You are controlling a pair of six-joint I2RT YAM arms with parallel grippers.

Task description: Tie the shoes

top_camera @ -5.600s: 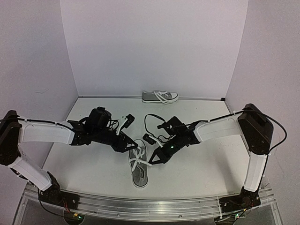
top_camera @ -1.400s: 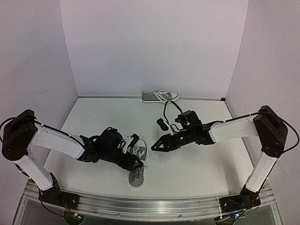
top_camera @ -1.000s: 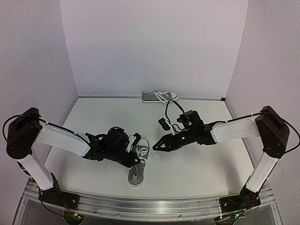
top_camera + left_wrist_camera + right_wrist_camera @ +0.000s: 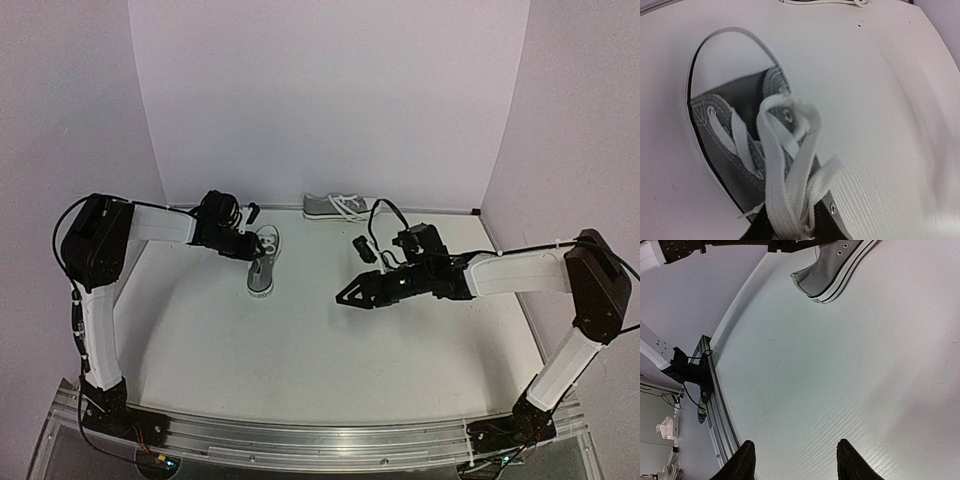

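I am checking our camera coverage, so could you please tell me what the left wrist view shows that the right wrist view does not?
Only the left wrist view shows the white laces of the grey sneaker, bunched and running down into the left gripper. Only the right wrist view shows the right gripper, open and empty, the sneaker's heel and striped white sole, and the table's metal rail. Both show the same grey sneaker on the white table.
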